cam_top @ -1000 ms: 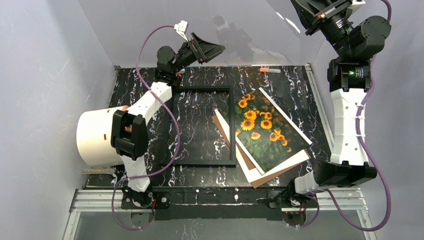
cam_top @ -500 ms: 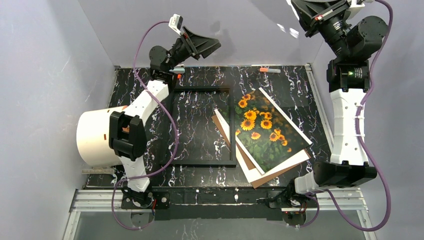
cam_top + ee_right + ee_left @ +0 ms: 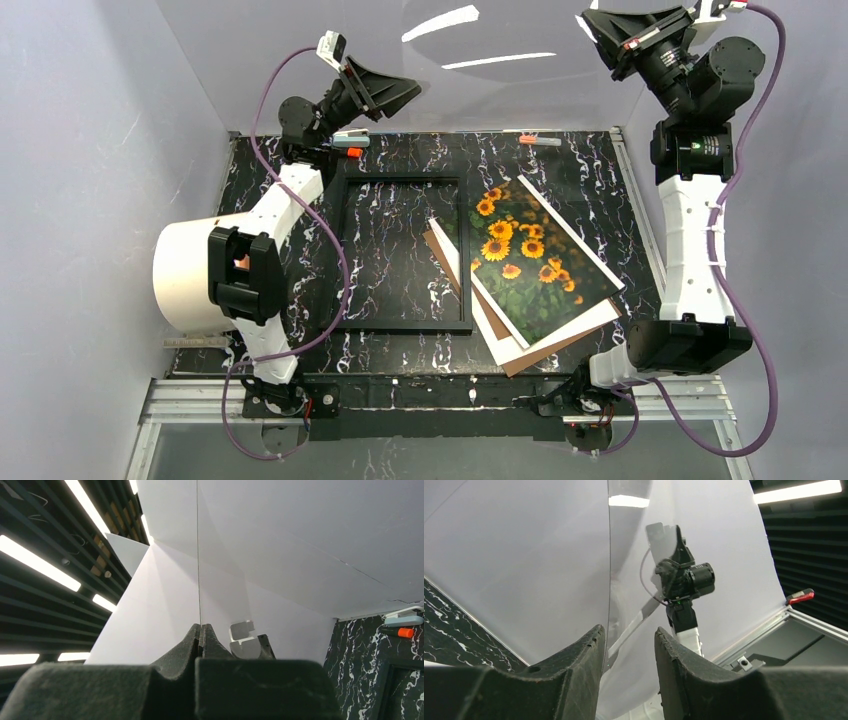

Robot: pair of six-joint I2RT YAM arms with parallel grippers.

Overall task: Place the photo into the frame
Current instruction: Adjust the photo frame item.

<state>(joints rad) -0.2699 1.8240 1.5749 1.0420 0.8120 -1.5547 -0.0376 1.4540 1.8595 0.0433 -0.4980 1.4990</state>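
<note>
A sunflower photo [image 3: 535, 262] lies face up on a brown board [image 3: 530, 362] on the marbled table [image 3: 600, 170], just right of the black frame [image 3: 400, 327]. Both arms hover by the back wall. The left gripper [image 3: 626, 635] has its jaws slightly apart, holding nothing. The right gripper [image 3: 201, 628] is pressed closed.

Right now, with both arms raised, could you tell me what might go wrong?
The right gripper is shut on only the thin edge of a clear sheet. The left gripper stands open around it, so it may slip or twist.
The photo rests on loose paper and a brown board overlapping the right rail of the frame. Lifting it could drag them.
</note>
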